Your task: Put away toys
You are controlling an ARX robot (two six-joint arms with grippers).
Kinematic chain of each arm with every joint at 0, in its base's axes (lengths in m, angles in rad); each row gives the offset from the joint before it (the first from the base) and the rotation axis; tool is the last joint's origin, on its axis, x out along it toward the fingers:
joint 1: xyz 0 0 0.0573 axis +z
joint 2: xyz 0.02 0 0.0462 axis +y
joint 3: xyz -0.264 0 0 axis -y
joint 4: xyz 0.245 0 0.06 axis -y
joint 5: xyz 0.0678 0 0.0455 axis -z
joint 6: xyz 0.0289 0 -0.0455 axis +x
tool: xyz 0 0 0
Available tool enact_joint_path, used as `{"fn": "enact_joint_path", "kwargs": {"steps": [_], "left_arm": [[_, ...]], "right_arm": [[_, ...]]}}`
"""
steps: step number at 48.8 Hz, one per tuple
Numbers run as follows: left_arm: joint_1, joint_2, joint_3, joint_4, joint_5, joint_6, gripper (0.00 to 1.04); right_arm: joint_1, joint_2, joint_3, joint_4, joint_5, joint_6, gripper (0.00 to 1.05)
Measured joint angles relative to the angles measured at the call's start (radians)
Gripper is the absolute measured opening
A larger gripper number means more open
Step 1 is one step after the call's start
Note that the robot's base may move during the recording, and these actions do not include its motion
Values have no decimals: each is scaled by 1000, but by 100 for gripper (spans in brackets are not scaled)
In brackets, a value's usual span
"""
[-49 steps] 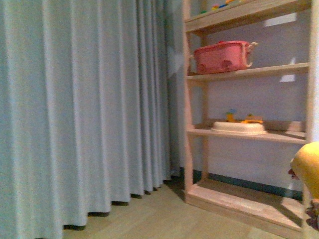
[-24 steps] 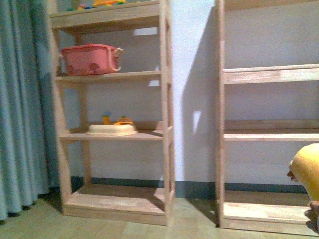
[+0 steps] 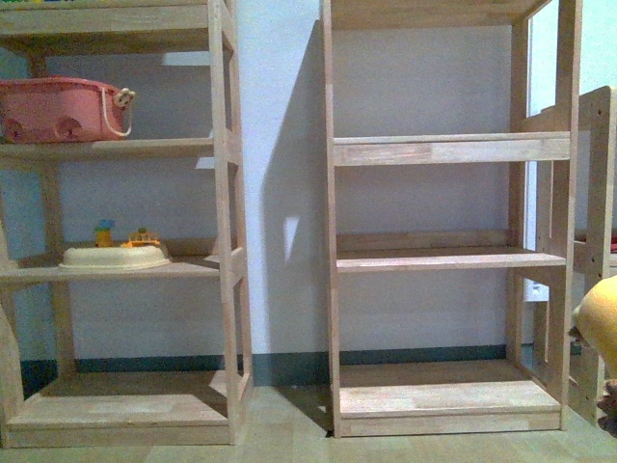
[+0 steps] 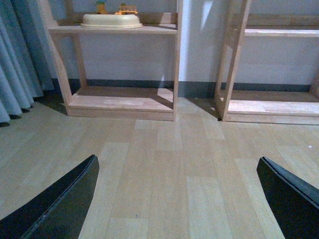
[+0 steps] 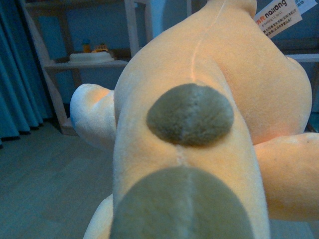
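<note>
Okay, biggest first. You're facing two wooden shelf units against the wall. The right unit (image 3: 448,149) has all its visible boards bare. The left unit (image 3: 116,149) is already in use, so the bare one looks like the likely spot for the toy, though that's a guess. Wood floor (image 4: 149,199) runs up to both units, with a blue-grey curtain (image 4: 20,64) off beside the left unit.

The plush toy (image 5: 199,124) is orange-yellow with grey patches. It fills the right wrist view, pressed close to the camera, and pokes in at the right edge of the front view (image 3: 600,323), off the floor. It's probably being carried by your right arm, held low and to the side so the shelves stay visible. The right claw is hidden behind the plush, so I can't tell how its jaws sit.

The left gripper (image 4: 177,162) has its fingers spread wide, nothing between them, pointed at bare floor. It looks idle.

Smaller stuff is all on the left unit. A pink basket (image 3: 53,108) is on an upper shelf, and the shelf below holds a cream tray (image 3: 114,258) with small toys (image 3: 140,238) behind it. The plush also has a paper tag (image 5: 278,20). The toy isn't shelved yet.
</note>
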State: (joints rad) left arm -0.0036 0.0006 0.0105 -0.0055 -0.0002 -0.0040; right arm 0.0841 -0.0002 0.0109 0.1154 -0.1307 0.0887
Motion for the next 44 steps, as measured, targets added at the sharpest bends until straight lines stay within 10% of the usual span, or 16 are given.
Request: {"fn": "enact_joint_path", "kwargs": {"steps": [44], "left_arm": [[0,0,0,0,0,0,99]], "right_arm": [[0,0,0,0,1,0,11]]}}
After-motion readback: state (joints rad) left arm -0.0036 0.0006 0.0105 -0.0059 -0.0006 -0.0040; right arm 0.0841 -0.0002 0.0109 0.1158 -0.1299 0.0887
